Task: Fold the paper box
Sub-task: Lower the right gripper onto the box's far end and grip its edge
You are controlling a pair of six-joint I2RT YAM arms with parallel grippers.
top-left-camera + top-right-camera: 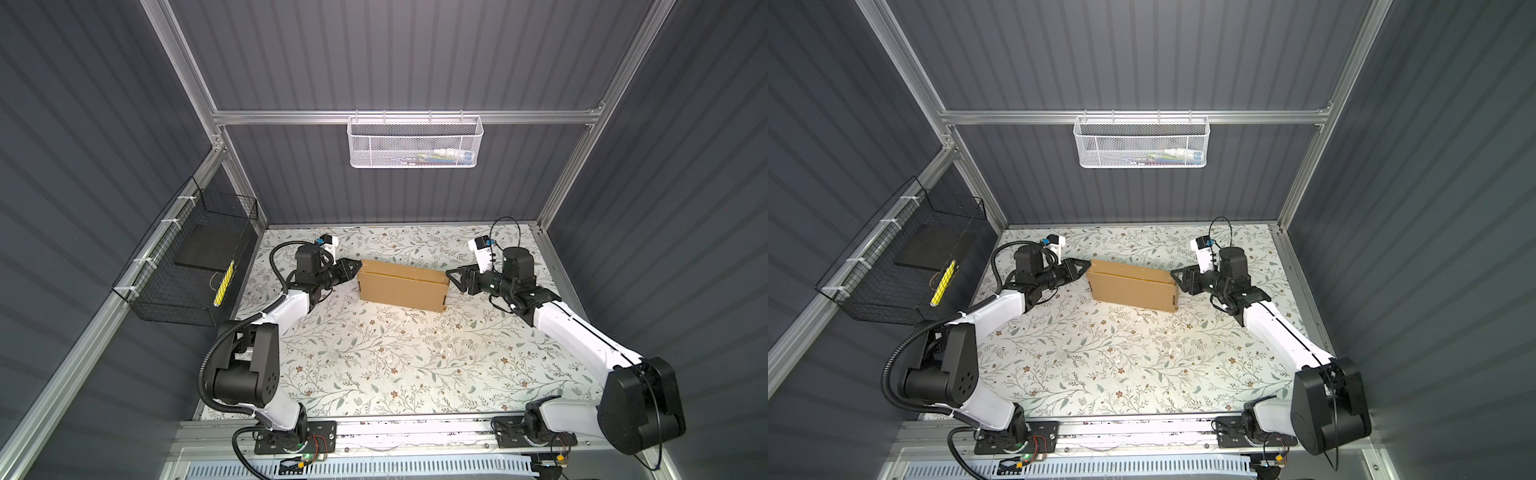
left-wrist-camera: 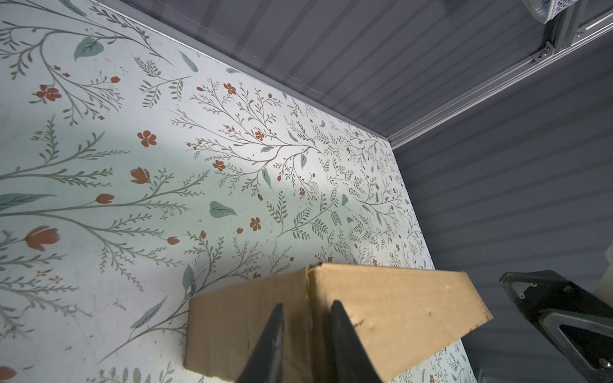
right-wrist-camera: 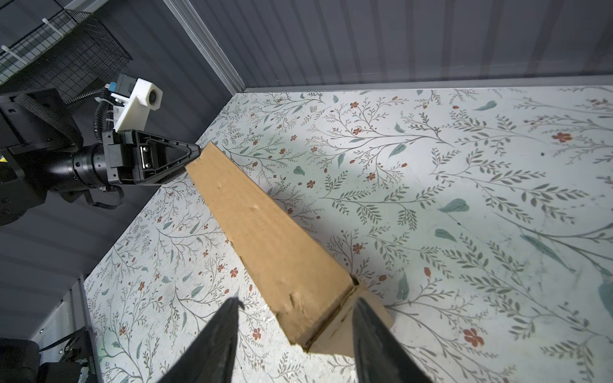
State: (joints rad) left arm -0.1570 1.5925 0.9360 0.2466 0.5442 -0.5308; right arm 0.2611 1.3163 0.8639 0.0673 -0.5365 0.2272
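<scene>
Nearest to you lies the flowered table [image 1: 374, 374]; the work is on its far half. The paper box [image 1: 401, 286] is there, between the two arms, and it appears to stand on one long narrow side with its broad face turned to the arm bases.

The right gripper [image 3: 295, 300] is at the nearer end of the box. Its fingers [image 3: 219, 331] are spread and straddle that end. One lies by the end face, the other is apart from the broad face, so nothing is clamped. The end panel there shows a dark seam and is not quite flush.

You should expect the box to be light and stiff across its panels, but weak at creases and seams. On its edge it will probably tip easily. Take hold across a thin end, near a corner where the layers double. Squeeze gently, because corrugated board dents and its smooth face may slip.

The long axis runs across the table from left to right, a little skewed, with the left end farther from you.

The left gripper [image 2: 306, 302] is at that far end. Its fingers [image 2: 268, 341] leave only a narrow gap, and the corner edge of the box shows between them. I cannot tell whether they pinch cardboard or only press on it.
</scene>
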